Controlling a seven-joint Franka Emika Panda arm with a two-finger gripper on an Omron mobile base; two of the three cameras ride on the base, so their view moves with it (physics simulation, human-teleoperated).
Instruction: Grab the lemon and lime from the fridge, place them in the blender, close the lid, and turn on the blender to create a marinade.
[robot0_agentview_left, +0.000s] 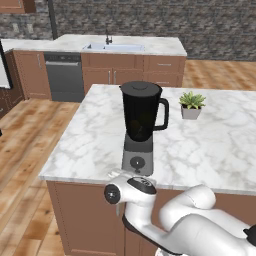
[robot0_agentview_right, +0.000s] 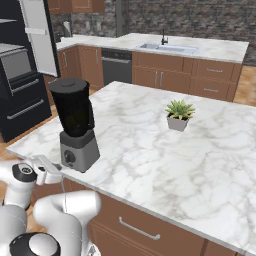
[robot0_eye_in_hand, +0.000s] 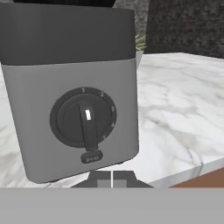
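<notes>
A tall blender (robot0_agentview_left: 141, 127) with a dark-tinted black jar, a side handle and a grey square base stands near the front edge of a white marble-topped island counter (robot0_agentview_left: 210, 140), at the centre of the left base view and at the left of the right base view (robot0_agentview_right: 75, 125). A dark grey-black round lid (robot0_agentview_left: 141, 88) sits on top of the jar, closing it. In the hand view the grey base fills the left and centre of the frame, and its round black front dial (robot0_eye_in_hand: 84, 117) has its knob standing nearly upright, with a small white mark near its top. The two-finger gripper (robot0_eye_in_hand: 112, 178) shows at the bottom centre of the hand view, just below and in front of the dial, its dark tips nearly closed with a thin gap and nothing between them. In the left base view the white arm's hand (robot0_agentview_left: 131, 181) sits low at the centre, just in front of the blender base at the counter's edge. A small green potted plant in a grey pot (robot0_agentview_left: 192, 105) stands on the counter to the right of the blender, well apart from it. A sink with a dark tap (robot0_agentview_left: 111, 45) lies on the far counter at the top of the frame.
</notes>
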